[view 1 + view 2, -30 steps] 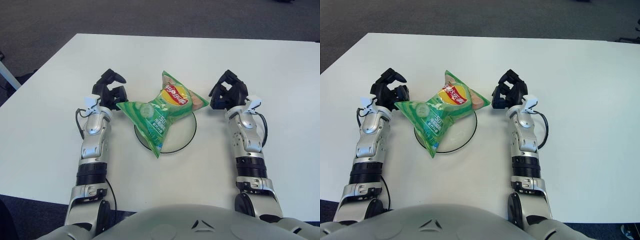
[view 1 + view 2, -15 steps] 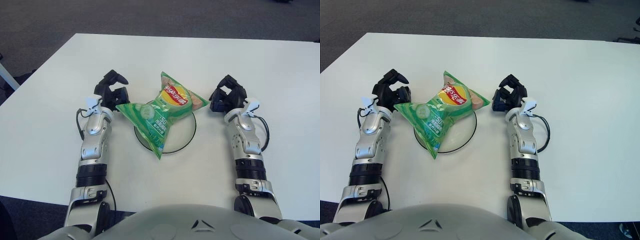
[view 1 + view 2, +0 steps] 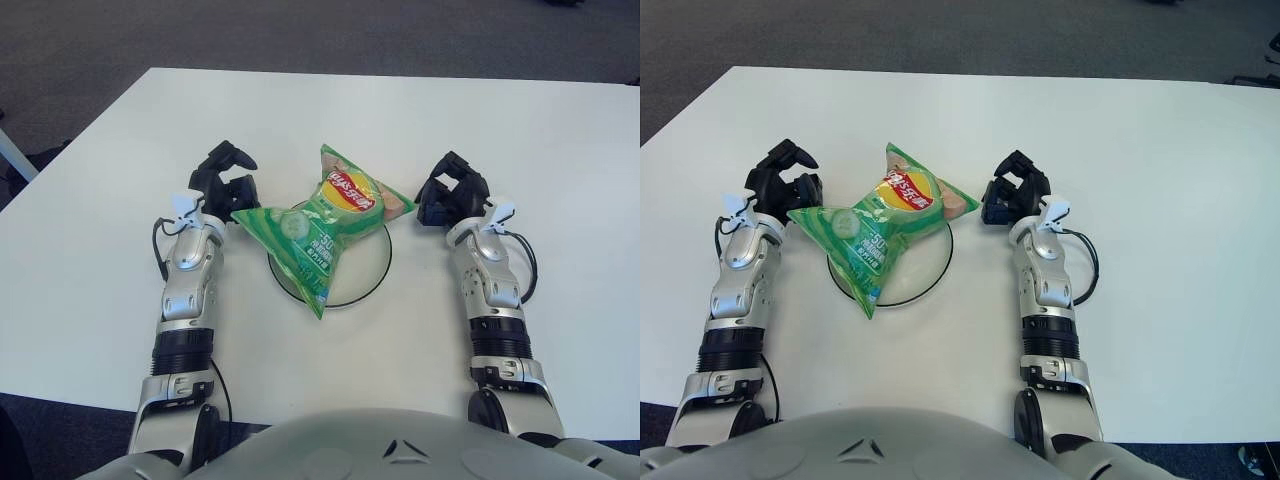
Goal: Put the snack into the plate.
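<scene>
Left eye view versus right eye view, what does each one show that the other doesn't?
Only the left eye view shows a pale bar by the floor at the left edge. Only the right eye view shows something on the floor at the bottom right. Both show the chip bag lying across the plate, with the left hand and right hand on either side.
</scene>
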Motion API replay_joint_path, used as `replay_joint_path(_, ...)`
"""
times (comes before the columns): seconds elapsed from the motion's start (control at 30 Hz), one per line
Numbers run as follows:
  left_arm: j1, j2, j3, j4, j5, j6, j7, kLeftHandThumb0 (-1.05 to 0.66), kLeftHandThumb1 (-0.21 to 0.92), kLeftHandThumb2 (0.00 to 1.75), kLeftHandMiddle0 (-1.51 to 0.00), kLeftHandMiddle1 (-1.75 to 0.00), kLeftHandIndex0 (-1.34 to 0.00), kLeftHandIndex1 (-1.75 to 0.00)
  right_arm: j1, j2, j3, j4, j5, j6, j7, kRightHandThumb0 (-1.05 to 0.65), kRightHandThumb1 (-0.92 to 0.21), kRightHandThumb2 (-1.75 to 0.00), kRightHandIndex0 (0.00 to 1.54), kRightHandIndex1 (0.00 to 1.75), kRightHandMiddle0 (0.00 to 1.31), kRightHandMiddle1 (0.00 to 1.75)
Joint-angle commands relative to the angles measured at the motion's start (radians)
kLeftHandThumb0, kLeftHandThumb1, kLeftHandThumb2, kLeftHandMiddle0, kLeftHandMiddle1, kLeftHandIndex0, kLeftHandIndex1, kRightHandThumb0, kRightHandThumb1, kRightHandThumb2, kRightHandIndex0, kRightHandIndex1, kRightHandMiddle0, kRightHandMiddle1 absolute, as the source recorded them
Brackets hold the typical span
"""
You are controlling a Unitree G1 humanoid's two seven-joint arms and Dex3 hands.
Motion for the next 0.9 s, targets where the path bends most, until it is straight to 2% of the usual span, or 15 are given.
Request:
replay_joint_path(0.0, 0.041, 0.000, -0.002, 0.006, -0.002, 0.004, -0.010, -0.51, 0.24, 1.41, -1.30, -1.75, -0.68, -1.75, 0.074, 0.011, -0.004, 0.055, 0.007, -0.008, 0.009, -0.01, 0.11, -1.75, 0.96, 1.61, 0.71, 1.75)
replay_joint_path(0.73, 0.040, -0.005, -0.001, 0.012, 0.007, 0.006, 0.001, -0.51, 0.23, 1.42, -1.30, -1.75, -0.68, -1.75, 0.053, -0.009, -0.009, 0.137, 0.007, -0.021, 0.079, -0.01, 0.09, -1.75, 0.94, 1.64, 0.70, 1.75)
replay_joint_path(0.87, 0.041, -0.007, -0.003, 0.011, 0.008, 0.003, 0.002, -0.52, 0.23, 1.42, -1.30, -1.75, -0.68, -1.75, 0.046, -0.010, -0.015, 0.181, 0.007, -0.059, 0.094, -0.01, 0.09, -1.75, 0.93, 1.66, 0.70, 1.75)
